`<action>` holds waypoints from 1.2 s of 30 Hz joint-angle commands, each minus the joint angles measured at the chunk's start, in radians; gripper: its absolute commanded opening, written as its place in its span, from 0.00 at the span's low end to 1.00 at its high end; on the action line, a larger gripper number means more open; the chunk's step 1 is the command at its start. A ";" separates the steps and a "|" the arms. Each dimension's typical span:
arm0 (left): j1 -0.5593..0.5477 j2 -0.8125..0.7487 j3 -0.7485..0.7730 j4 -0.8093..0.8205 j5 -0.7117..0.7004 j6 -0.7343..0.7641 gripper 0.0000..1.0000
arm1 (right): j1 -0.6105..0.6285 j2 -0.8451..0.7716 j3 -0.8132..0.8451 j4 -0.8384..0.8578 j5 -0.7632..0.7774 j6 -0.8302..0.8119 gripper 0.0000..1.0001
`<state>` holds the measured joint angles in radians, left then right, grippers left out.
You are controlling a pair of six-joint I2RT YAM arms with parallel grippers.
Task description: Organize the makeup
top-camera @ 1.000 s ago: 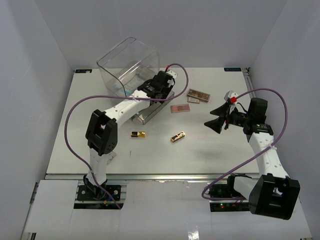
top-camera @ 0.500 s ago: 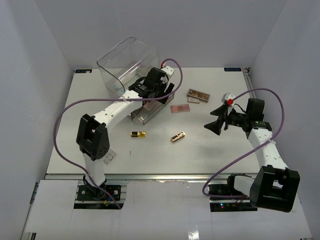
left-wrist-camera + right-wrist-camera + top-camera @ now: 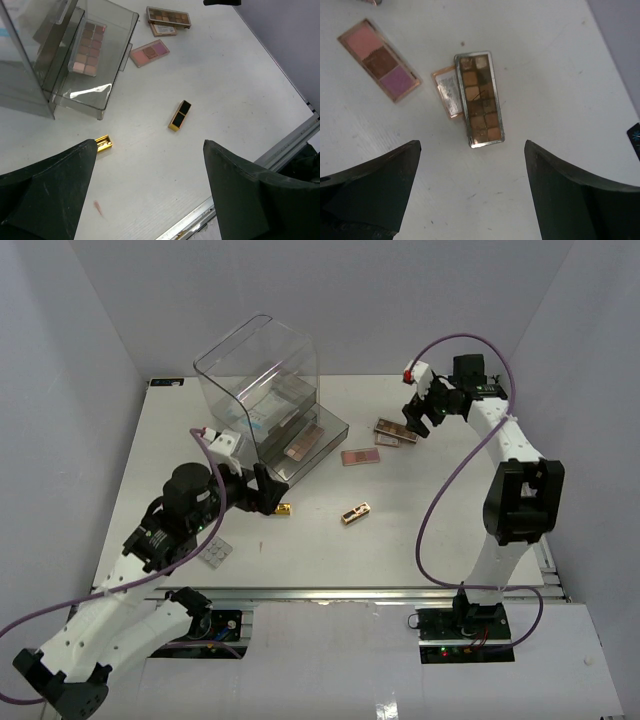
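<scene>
The makeup is scattered across the table. A brown palette (image 3: pixel 480 100) lies partly over a small rose-gold palette (image 3: pixel 447 92), with a pink palette (image 3: pixel 379 59) to their left. My right gripper (image 3: pixel 472 145) hovers open above the brown palette (image 3: pixel 397 428), holding nothing. A gold-black case (image 3: pixel 180 115) lies mid-table, and a gold case (image 3: pixel 103 144) sits by the left fingertip of my open, empty left gripper (image 3: pixel 149 145). Another palette (image 3: pixel 89 41) rests in the pulled-out drawer (image 3: pixel 95 95). A grey square palette (image 3: pixel 213 552) lies near the left arm.
The clear acrylic drawer box (image 3: pixel 260 370) stands at the back left with its drawer (image 3: pixel 335 426) open toward the table's middle. The metal front edge (image 3: pixel 280 150) of the table runs close to my left gripper. White walls enclose the table.
My left gripper has pulled back from the drawer to the near left and opened wider. The right arm has swung to the far side, over the brown palette.
</scene>
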<state>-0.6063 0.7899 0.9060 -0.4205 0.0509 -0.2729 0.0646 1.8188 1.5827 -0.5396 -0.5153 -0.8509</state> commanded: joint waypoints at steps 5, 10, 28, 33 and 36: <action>0.008 -0.215 -0.150 -0.109 -0.106 -0.151 0.98 | 0.068 0.483 0.631 -0.375 0.114 -0.146 0.90; 0.007 -0.287 -0.234 -0.093 -0.069 -0.252 0.98 | 0.107 0.535 0.617 -0.332 0.141 -0.170 0.90; 0.008 -0.384 -0.311 -0.127 -0.072 -0.323 0.98 | 0.120 0.641 0.625 -0.247 0.200 -0.128 0.93; 0.008 -0.390 -0.313 -0.128 -0.080 -0.325 0.98 | 0.120 0.649 0.629 -0.232 0.194 -0.114 0.96; 0.008 -0.394 -0.314 -0.129 -0.083 -0.328 0.98 | 0.118 0.646 0.618 -0.234 0.177 -0.109 0.99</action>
<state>-0.6037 0.4086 0.5972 -0.5461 -0.0193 -0.5901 0.1897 2.4432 2.1841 -0.8079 -0.3398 -0.9697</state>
